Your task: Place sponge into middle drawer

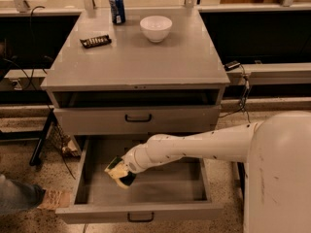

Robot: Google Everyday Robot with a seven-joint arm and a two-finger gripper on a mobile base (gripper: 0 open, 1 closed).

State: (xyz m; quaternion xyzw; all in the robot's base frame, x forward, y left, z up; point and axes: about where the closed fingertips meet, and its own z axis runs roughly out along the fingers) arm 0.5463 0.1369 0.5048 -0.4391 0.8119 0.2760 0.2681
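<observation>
The middle drawer is pulled open at the bottom of the grey cabinet, its black handle at the front. My white arm reaches in from the right. The gripper is inside the drawer at its left side, opening around the sponge. The sponge is tilted, pale yellow foam up and to the left, dark green layer below, just above the drawer floor or touching it; I cannot tell which.
On the cabinet top stand a blue can, a white bowl and a black candy bar wrapper. A closed drawer sits under a dark recess. A person's shoe is at the left.
</observation>
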